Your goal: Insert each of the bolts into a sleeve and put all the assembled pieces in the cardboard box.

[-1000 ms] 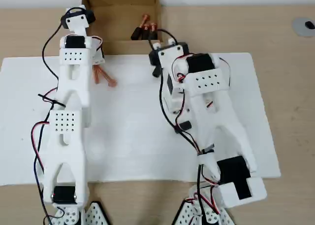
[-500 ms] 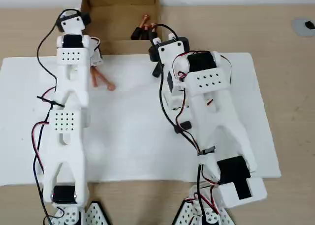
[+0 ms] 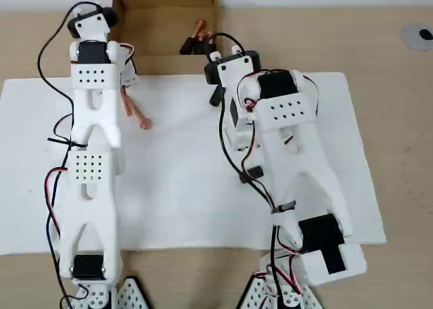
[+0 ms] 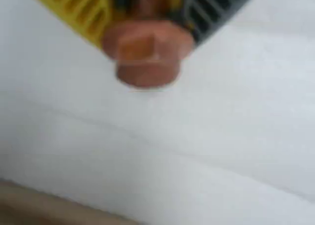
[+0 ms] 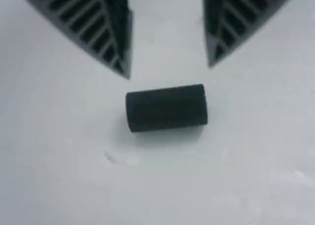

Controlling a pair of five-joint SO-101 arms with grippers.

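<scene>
My left gripper [image 4: 147, 30] is shut on a copper bolt [image 4: 147, 52], whose hex head sticks out past the yellow and black fingers above the white sheet. In the high view that bolt [image 3: 135, 110] slants out from the left gripper [image 3: 125, 86] near the sheet's far edge. A short black sleeve [image 5: 166, 108] lies on its side on the sheet. My right gripper [image 5: 168, 67] hangs open just above it, one finger to each side, not touching. The right gripper [image 3: 218, 92] is in front of the cardboard box [image 3: 166, 64].
Inside the box, several assembled copper-and-black pieces [image 3: 199, 38] lie against its right wall. The white sheet [image 3: 176, 187] covers the middle of the wooden table [image 3: 392, 65]. Both arms stretch across the sheet from the near edge.
The left arm has shifted slightly to the left, carrying the bolt. The right gripper edged slightly toward the box, then stayed put.
</scene>
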